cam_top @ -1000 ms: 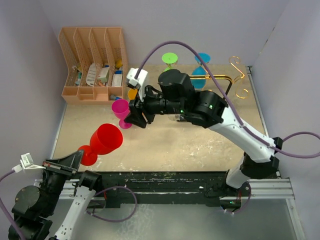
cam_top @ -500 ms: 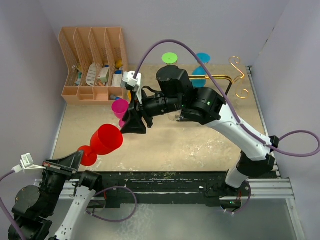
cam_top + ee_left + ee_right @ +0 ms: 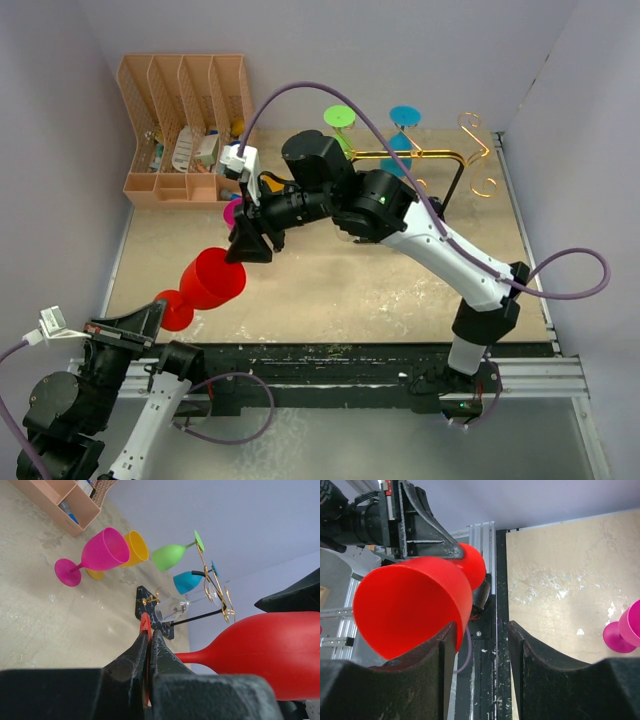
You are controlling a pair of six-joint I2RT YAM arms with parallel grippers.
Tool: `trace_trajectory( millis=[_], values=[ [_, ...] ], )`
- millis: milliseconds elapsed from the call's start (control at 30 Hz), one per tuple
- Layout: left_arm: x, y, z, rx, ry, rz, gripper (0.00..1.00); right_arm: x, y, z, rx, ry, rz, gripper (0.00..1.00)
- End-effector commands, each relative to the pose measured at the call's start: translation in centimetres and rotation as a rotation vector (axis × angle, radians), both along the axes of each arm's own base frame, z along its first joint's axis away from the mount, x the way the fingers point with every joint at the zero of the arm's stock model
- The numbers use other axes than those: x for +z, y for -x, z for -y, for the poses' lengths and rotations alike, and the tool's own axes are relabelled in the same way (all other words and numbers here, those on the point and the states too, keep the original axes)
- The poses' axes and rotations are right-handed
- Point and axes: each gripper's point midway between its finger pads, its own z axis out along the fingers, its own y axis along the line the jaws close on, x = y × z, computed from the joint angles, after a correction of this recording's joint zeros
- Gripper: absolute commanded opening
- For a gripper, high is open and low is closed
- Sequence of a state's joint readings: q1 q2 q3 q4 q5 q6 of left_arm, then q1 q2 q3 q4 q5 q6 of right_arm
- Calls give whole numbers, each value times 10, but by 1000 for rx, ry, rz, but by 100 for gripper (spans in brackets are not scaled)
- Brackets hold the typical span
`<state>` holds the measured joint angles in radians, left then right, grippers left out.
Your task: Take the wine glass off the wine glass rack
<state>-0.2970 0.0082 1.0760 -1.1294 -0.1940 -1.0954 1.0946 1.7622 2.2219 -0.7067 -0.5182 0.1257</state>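
Observation:
My left gripper [image 3: 150, 322] is shut on the foot [image 3: 145, 625] of a red wine glass [image 3: 212, 278] and holds it tilted near the table's front left. My right gripper [image 3: 250, 245] is open right at the red bowl [image 3: 410, 605]. The bowl's rim edge lies just inside the gap by the left finger [image 3: 432, 680]. The gold wire rack [image 3: 440, 155] stands at the back right with a green glass [image 3: 340, 117] and a blue glass [image 3: 405, 115] hanging on it. The left wrist view shows the rack's marbled base [image 3: 150, 611] and a clear glass [image 3: 175, 609] hanging too.
A pink glass [image 3: 102, 552] and an orange glass [image 3: 136, 545] stand on the table left of the rack. An orange file organiser [image 3: 185, 130] stands at the back left. Walls close in the left, back and right sides.
My right arm has swung left and forward, bringing its open gripper from beside the pink glass to the red glass's bowl. The left gripper and red glass have not moved.

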Motion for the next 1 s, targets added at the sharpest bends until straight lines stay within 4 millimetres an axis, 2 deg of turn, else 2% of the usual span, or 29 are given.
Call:
trace_trajectory(
  millis=[0,67,133,233,300,433,467,500,567,633,667,800,900,967],
  values=[
    [16,-2,1,-8,-6,62,0,22,3,-2,8,-59,11,47],
    [16,-2,1,-10,-10,62,0,18,3,-7,20,-53,-1,45],
    [16,-2,1,-7,-13,62,0,16,3,-10,32,-50,-9,37],
    [15,-3,1,-6,-19,59,0,15,3,-14,41,-47,-16,12],
    [15,-4,0,-3,-26,56,0,13,1,-16,35,-43,-21,1],
    [15,-4,-2,5,-43,43,4,15,-1,-20,30,-49,-16,0],
    [16,-4,-2,5,-47,45,7,16,-1,-20,30,-52,-15,0],
    [15,-4,-3,10,-54,43,18,17,-2,-21,28,-57,-15,0],
    [13,-3,-7,30,-57,25,53,19,-6,-23,14,-64,-4,0],
    [10,-1,-14,65,-63,5,73,22,-15,-25,-30,-70,20,0],
    [10,0,-19,86,-66,-4,79,23,-21,-25,-56,-73,34,0],
    [9,9,-38,173,-85,-40,88,20,-48,-29,-163,-68,65,0],
    [14,18,-53,241,-106,-52,89,12,-72,-33,-257,-43,81,0],
    [21,21,-61,268,-133,-46,89,-1,-92,-39,-322,-6,94,0]
  ],
)
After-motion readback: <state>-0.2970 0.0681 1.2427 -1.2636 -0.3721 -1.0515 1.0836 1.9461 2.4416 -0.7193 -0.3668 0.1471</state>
